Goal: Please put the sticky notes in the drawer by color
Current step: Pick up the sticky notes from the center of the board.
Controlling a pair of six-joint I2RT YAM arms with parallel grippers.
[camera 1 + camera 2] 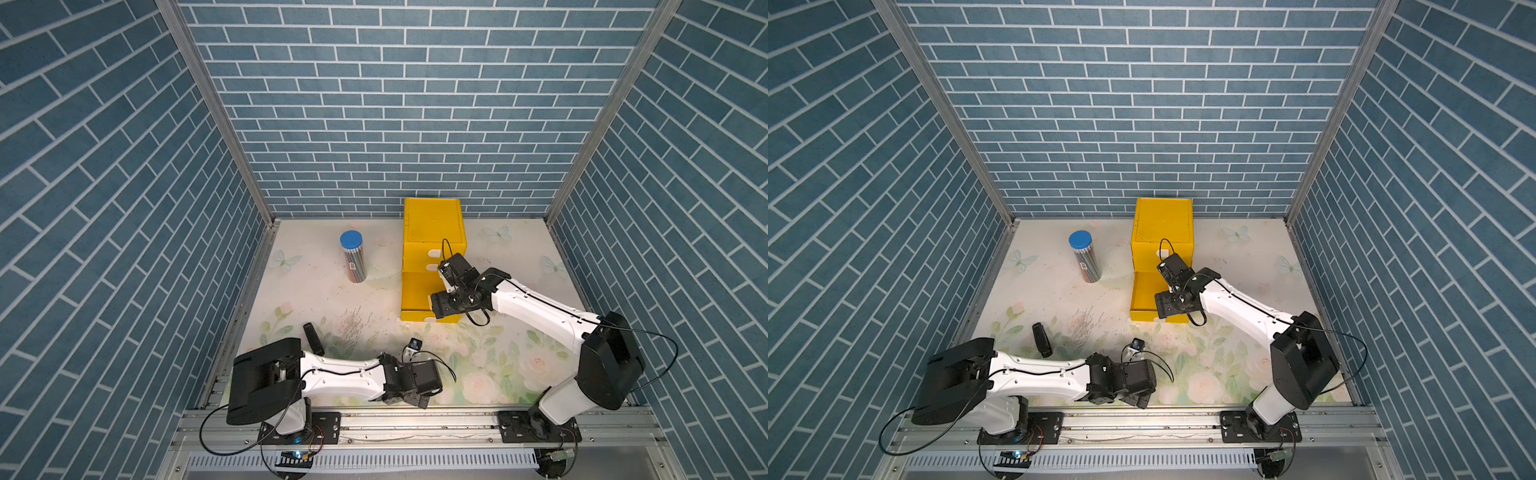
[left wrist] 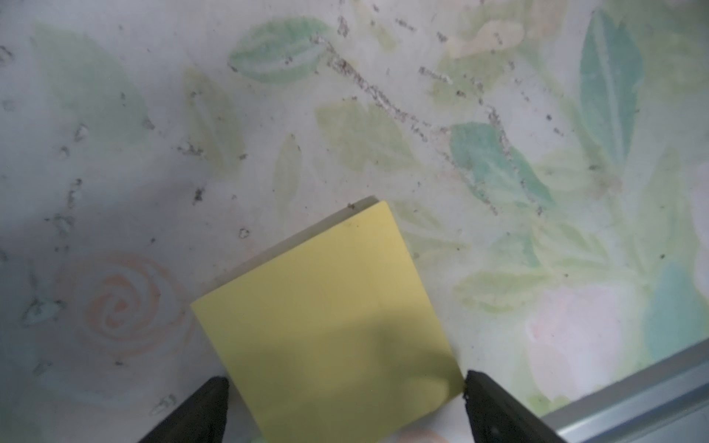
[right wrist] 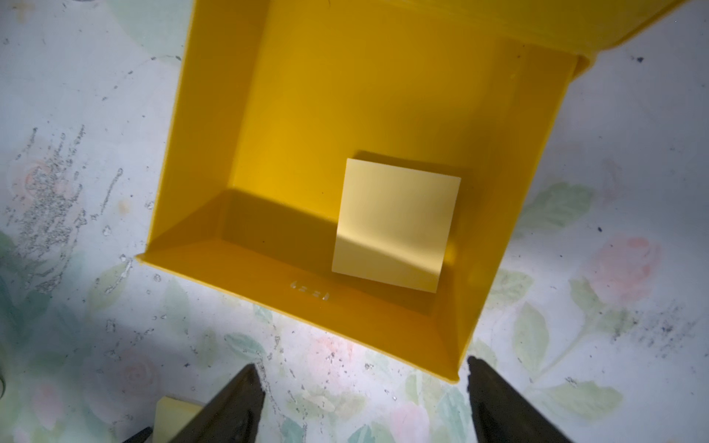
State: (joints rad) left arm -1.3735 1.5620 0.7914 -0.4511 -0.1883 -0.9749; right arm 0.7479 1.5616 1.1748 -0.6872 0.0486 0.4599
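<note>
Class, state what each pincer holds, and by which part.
Nothing is held. The left pincer stands open astride a yellow sticky note; the right pincer hangs open above the drawer.

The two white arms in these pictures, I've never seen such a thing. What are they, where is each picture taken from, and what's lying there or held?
They are a left robot arm and a right robot arm, mounted at the near edge of a flowered table. Two pictures look down from overhead; two come from cameras on the wrists. On the table stand a yellow cabinet of drawers, its bottom drawer pulled out, and a clear cylinder with a blue lid. The left end effector is open, astride a yellow sticky note on the table. The right end effector, open and empty, hangs by the drawer's front; a second yellow sticky note lies inside.
</note>
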